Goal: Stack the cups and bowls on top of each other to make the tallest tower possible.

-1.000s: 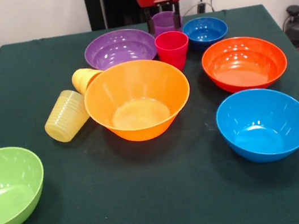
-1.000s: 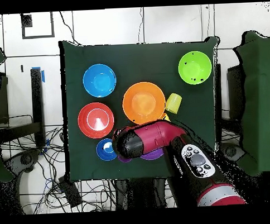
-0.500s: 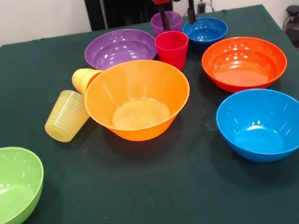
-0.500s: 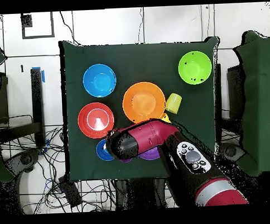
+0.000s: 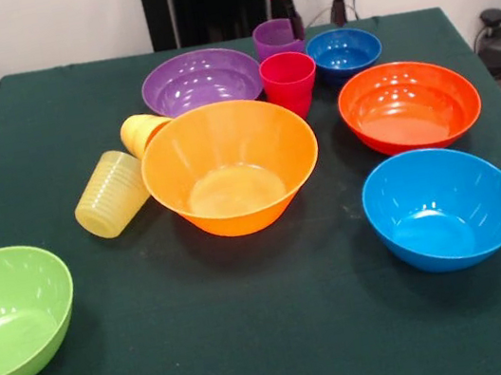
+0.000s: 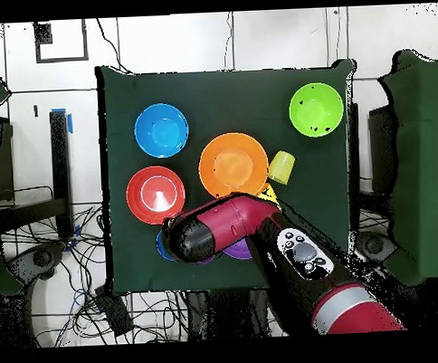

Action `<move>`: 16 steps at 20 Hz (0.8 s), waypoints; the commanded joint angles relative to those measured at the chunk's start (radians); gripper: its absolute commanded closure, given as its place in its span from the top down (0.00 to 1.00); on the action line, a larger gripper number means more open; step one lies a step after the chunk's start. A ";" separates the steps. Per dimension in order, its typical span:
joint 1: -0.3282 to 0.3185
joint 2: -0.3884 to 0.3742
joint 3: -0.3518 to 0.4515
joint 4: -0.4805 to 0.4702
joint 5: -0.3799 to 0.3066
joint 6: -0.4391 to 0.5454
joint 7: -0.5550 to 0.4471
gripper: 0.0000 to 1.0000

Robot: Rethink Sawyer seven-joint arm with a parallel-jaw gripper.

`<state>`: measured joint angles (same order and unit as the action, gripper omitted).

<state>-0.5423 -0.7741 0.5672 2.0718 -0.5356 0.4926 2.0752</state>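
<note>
No tower stands; every piece sits apart on the green cloth. The big orange-yellow bowl is in the middle. Behind it are the purple bowl, the red-pink cup, the purple cup and the small dark blue bowl. The red-orange bowl and light blue bowl are on the right, the lime green bowl at front left. The pale yellow cup and orange-yellow cup lie on their sides. My gripper is open and empty above the dark blue bowl.
In the overhead view my red arm covers the purple bowl, the dark blue bowl and two cups. The table's far edge runs just behind the purple cup. Cables and chairs lie around the table.
In the front view my gripper has moved right, from over the purple cup to over the dark blue bowl, and risen a little. No cup or bowl has moved.
</note>
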 commanded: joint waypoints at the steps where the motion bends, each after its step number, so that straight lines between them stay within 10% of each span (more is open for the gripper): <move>1: -0.038 0.027 0.145 0.061 -0.060 0.207 -0.338 1.00; 8: -0.042 0.196 0.202 -0.111 -0.143 0.493 -0.604 1.00; 16: 0.012 0.208 0.224 -0.247 -0.242 0.678 -0.788 1.00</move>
<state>-0.5666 -0.6298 0.7247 1.9798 -0.6624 1.0416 1.7015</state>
